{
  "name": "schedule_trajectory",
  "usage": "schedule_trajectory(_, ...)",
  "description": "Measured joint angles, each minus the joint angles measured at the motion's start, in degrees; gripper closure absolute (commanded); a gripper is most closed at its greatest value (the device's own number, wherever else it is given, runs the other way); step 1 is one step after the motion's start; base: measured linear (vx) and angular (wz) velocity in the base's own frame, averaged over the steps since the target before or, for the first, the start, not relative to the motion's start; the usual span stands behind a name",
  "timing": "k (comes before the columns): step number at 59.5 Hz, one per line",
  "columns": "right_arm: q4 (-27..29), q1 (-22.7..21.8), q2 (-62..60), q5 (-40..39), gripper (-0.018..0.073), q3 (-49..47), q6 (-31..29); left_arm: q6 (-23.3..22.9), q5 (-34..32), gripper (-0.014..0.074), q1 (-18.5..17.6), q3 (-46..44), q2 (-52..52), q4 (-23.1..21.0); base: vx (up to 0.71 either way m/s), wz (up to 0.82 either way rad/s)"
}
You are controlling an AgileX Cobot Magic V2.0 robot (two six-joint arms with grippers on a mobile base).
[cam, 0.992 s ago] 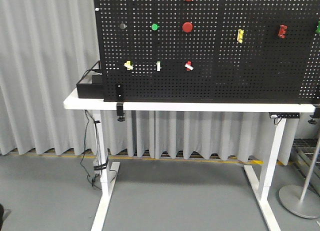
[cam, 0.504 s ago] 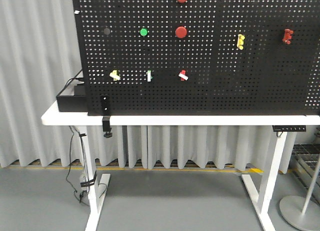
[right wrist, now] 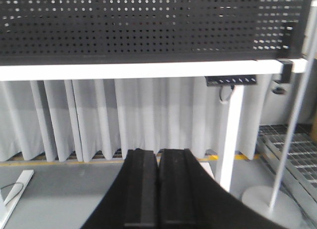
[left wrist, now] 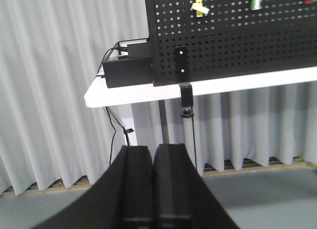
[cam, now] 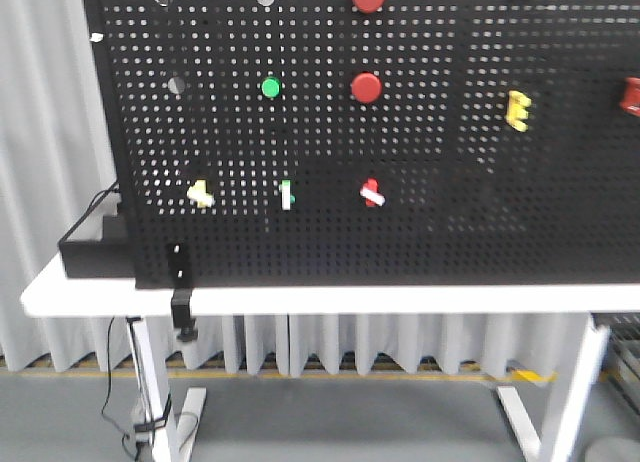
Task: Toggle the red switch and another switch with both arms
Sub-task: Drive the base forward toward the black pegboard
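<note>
The red switch (cam: 372,193) is a small red toggle with a white-tipped lever, low on the black pegboard (cam: 450,232) near its middle. In the same row to its left are a green-and-white switch (cam: 287,194) and a yellow switch (cam: 201,193). Neither gripper appears in the front view. In the left wrist view my left gripper (left wrist: 152,149) is shut on nothing, low and well short of the board, with the yellow switch (left wrist: 200,7) and green switch (left wrist: 255,0) high above it. My right gripper (right wrist: 158,152) is also shut and empty, below the table edge.
Two large round red buttons (cam: 366,87) and a green button (cam: 270,87) sit above the switches. The board stands on a white table (cam: 400,300) with a black box (cam: 95,247) at its left end and a clamp (cam: 182,317). A table leg (right wrist: 230,135) and a stand pole (right wrist: 292,115) are at the right.
The front view has moved closer to the pegboard. The board and switches now look larger and sit lower in the frame.
</note>
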Motion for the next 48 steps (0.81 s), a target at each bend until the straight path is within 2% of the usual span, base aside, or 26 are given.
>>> schedule_trajectory(48,0.0,0.0,0.0,0.0,0.0566,0.0,0.0,0.0,0.0,0.0594,0.0,0.0,0.0,0.0,0.32,0.02)
